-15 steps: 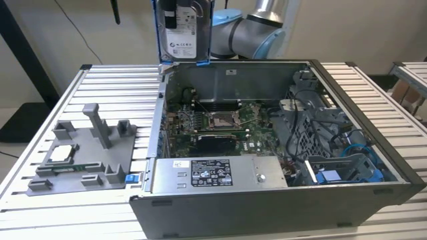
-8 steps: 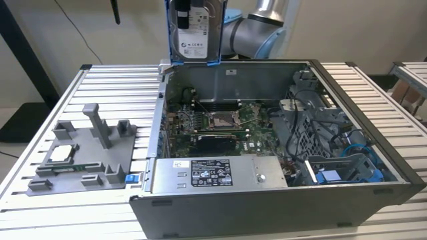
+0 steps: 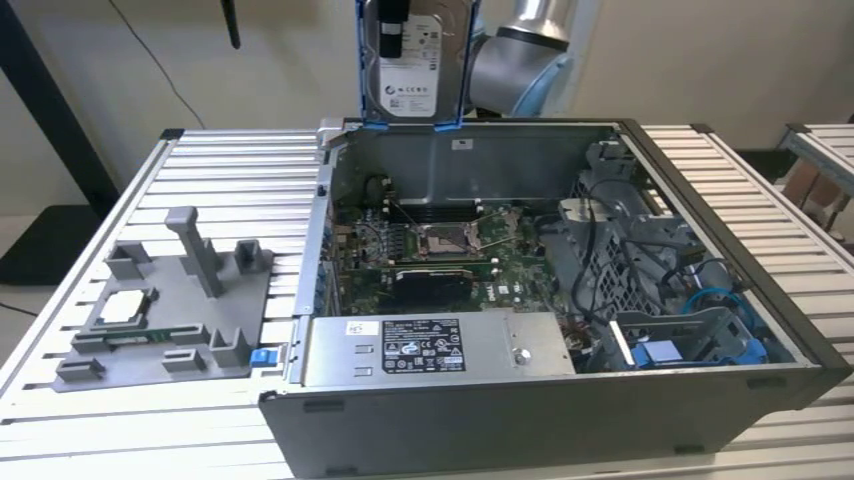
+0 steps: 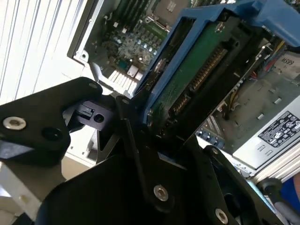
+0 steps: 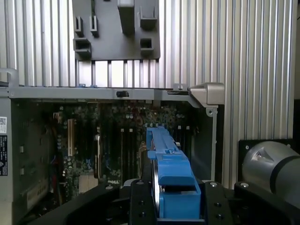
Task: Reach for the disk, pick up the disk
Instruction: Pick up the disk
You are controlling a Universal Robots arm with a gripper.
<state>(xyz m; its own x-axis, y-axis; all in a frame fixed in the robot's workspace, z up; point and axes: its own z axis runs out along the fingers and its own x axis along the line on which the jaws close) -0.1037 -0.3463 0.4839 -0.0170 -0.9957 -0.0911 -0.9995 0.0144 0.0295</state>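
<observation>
Hanging above the far edge of the open computer case, one disk is held upright in the air, its white label facing the exterior camera and its blue bracket running down both sides to just above the case wall. In the second wrist view the gripper has its black fingers pinched on the disk, whose green circuit board and connector row face the lens; in the first wrist view the blue bracket rises between the fingers. Inside the case lie one motherboard with one silver processor socket, one grey power supply and one blue drive bay. On the slatted table, at the exterior view's left, sits one grey fixture carrying one small square silver chip.
</observation>
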